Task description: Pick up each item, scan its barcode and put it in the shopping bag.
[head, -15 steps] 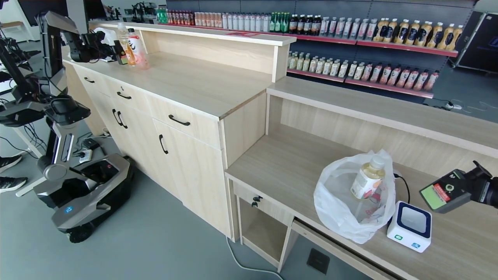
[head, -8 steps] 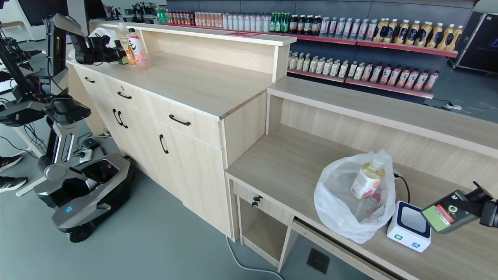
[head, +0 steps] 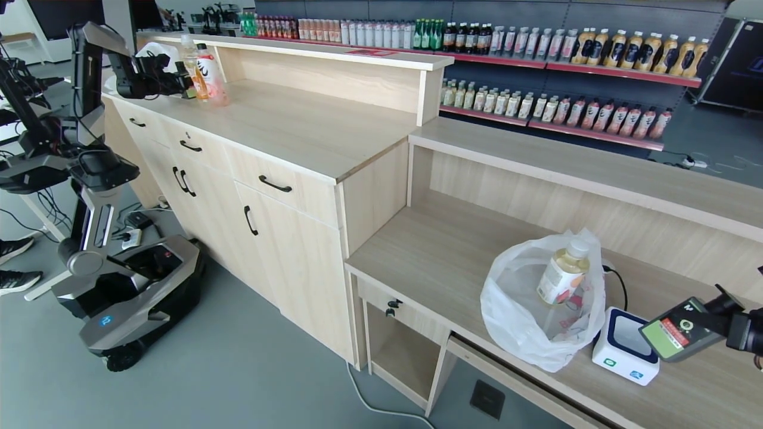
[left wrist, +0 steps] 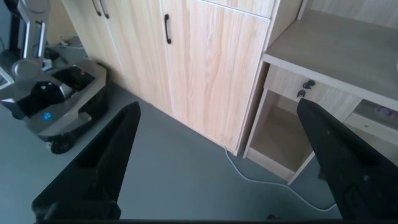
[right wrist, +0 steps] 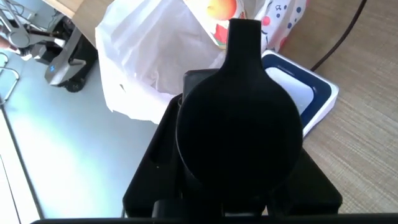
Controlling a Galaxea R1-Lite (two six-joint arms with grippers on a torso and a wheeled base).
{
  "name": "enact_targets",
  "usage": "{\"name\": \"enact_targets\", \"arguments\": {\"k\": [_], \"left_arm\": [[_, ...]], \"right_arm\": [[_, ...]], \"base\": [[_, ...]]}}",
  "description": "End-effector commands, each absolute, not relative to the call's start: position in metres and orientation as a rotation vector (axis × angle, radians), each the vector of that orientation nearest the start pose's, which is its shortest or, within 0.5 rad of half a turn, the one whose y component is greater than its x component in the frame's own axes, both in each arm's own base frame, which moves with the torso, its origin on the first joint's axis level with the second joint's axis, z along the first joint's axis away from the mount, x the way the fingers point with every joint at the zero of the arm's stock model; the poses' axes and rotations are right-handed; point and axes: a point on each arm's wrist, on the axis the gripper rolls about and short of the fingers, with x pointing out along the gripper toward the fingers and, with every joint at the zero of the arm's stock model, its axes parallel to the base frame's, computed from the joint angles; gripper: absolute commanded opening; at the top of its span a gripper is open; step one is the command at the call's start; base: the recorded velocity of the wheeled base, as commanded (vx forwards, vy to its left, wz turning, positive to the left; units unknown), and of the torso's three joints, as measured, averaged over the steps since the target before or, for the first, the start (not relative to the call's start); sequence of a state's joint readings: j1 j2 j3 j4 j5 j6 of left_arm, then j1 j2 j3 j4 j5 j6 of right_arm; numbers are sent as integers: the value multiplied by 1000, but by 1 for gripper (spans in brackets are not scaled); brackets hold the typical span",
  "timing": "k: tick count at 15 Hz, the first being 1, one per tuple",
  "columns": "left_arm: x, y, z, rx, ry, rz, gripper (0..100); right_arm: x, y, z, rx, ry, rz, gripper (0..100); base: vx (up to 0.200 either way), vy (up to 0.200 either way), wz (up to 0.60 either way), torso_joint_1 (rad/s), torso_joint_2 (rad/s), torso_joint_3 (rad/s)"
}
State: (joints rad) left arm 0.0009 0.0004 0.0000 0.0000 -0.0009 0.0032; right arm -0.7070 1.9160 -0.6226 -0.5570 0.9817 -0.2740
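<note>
So over the last second the right gripper [head: 715, 311] has dropped lower and slid in toward the scanner [head: 620, 356], taking the box [head: 672, 329] with it. Nothing else on the bench [head: 441, 250] budged. Its fingers are clamped on the box's far end, and the box hangs tilted, overlapping the scanner's right corner in the head view. The label has a green patch and a red one with small marks, too tiny for me to read. The scanner is one white cube with a dark blue rim and two little badges on the front, one green and one blue. One white shopping bag [head: 518, 322] sits right up against its left side, with one bottle [head: 563, 277] standing inside: white cap, pale label with an orange picture. A black cable [head: 622, 289] loops behind the bag. The left gripper [left wrist: 217, 106] is out over the floor by the cupboards, fingers [left wrist: 99, 174] spread wide with nothing between them. On the far taller counter [head: 298, 119], two bottles [head: 202, 68] stand next to another robot's arm [head: 137, 71].
</note>
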Motion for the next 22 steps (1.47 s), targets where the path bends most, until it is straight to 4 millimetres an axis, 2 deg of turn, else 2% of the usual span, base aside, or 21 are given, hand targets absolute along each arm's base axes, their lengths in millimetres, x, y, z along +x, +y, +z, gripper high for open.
{"name": "enact_targets", "arguments": {"k": [1, 6, 10, 14, 19, 22], "left_arm": [[-23, 0, 75, 3, 0, 0, 100], [-23, 0, 75, 3, 0, 2, 100], [-23, 0, 75, 3, 0, 2, 100], [-23, 0, 75, 3, 0, 2, 100], [-23, 0, 75, 3, 0, 2, 100], [-23, 0, 75, 3, 0, 2, 100]], "right_arm": [[237, -180, 70, 288, 447, 316, 0], [244, -182, 58, 292, 450, 329, 0], [263, -178, 48, 267, 446, 377, 0], [281, -182, 41, 252, 442, 399, 0], [289, -185, 30, 253, 446, 404, 0], [295, -176, 28, 253, 456, 435, 0]], "base": [[0, 0, 0, 0, 0, 0], [0, 0, 0, 0, 0, 0], [0, 0, 0, 0, 0, 0], [0, 0, 0, 0, 0, 0], [0, 0, 0, 0, 0, 0], [0, 0, 0, 0, 0, 0]]}}
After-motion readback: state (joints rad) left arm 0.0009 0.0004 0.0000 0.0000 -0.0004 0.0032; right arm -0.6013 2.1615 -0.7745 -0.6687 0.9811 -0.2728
